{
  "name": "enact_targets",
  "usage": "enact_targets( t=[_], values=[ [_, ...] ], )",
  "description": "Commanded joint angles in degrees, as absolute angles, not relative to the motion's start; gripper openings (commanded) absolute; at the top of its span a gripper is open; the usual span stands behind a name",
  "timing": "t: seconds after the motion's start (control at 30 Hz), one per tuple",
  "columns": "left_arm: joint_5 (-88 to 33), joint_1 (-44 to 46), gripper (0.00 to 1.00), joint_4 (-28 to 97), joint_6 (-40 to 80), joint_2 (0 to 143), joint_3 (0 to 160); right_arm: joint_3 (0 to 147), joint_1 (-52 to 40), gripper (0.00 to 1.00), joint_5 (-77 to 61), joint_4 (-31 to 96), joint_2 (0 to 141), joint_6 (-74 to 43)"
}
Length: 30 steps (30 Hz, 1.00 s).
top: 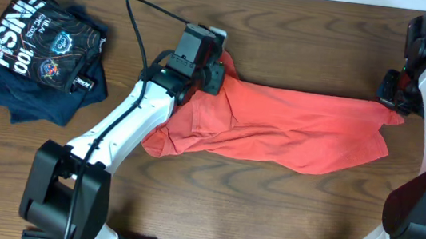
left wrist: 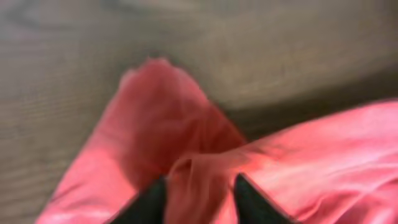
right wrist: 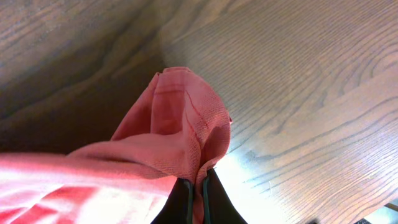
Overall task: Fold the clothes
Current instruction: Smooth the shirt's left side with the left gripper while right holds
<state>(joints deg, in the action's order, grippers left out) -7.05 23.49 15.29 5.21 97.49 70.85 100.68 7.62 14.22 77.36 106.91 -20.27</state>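
Note:
The red-orange T-shirt [top: 276, 127] lies stretched across the middle of the wooden table, bunched and wrinkled. My left gripper [top: 217, 70] is letting go of its upper left corner; in the left wrist view a thick fold of red cloth [left wrist: 199, 193] sits between the two dark fingers [left wrist: 200, 202]. My right gripper [top: 396, 104] holds the shirt's right corner; in the right wrist view the fingers [right wrist: 198, 193] are pinched shut on a thin fold of the cloth [right wrist: 180, 124]. No chest print or tag shows.
A pile of dark navy shirts with white lettering [top: 43, 56] lies at the far left of the table. Bare wood surrounds the red shirt. The arm bases stand at the front edge.

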Motion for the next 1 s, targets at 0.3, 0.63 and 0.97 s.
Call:
enact_targets(
  t=[0.3,0.63,0.97],
  values=[
    [-10.5,23.2,0.98,40.3,16.3,88.2,71.2,101.0,8.2,0.01,15.6,77.6,107.0,-19.6],
    [-17.6,28.3,0.88,36.5,23.3,94.7,68.1,101.0,8.2,0.01,14.6,77.6,107.0,-19.2],
    [-17.5,34.6,0.93,29.5,41.6,101.6,68.1,101.0,8.3,0.01,14.6,77.6,107.0,-19.2]
  ],
)
